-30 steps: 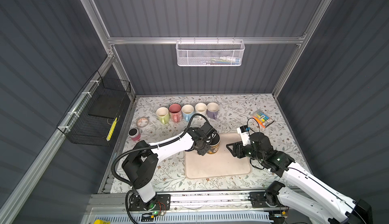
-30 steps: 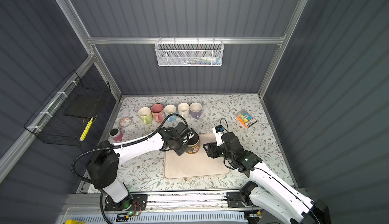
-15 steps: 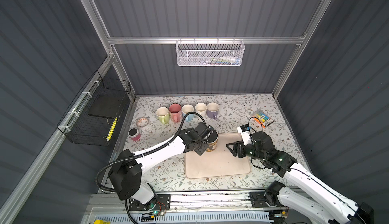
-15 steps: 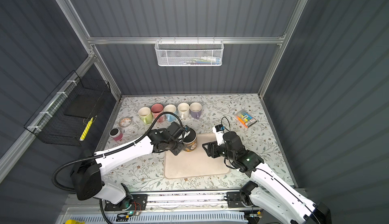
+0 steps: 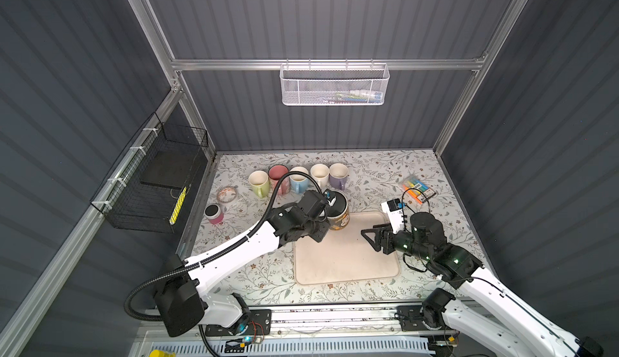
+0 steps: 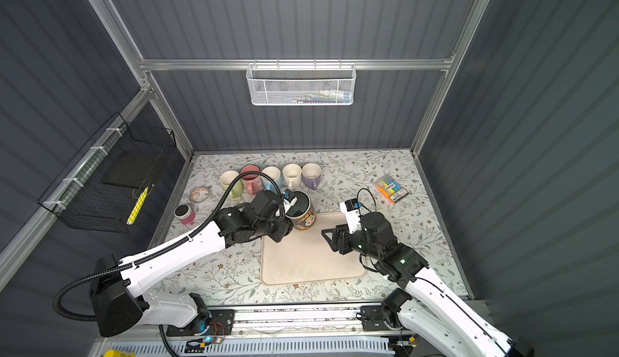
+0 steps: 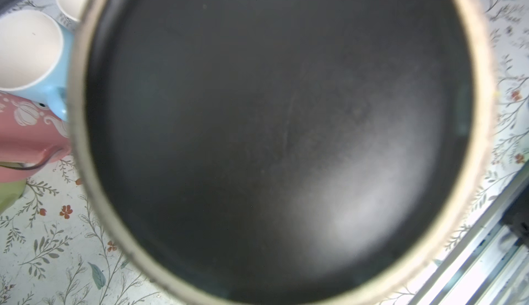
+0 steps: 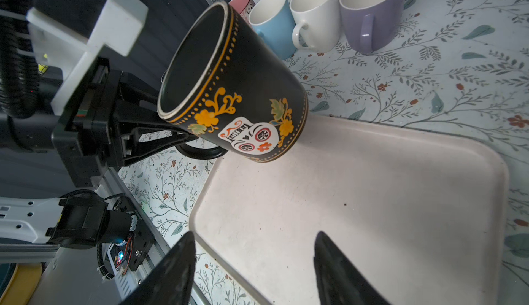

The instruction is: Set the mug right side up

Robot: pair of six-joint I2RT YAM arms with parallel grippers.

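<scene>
Black mug (image 7: 272,131) fills the left wrist view; right wrist shows left tool (image 8: 169,120) grasping it, right tool (image 8: 254,235) released.

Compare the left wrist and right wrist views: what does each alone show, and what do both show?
Only the left wrist view looks straight into the black mug, down its dark inside. Only the right wrist view shows its skull decoration, the left gripper at its handle, and the tray. Both show that mug and the blue mug.
</scene>
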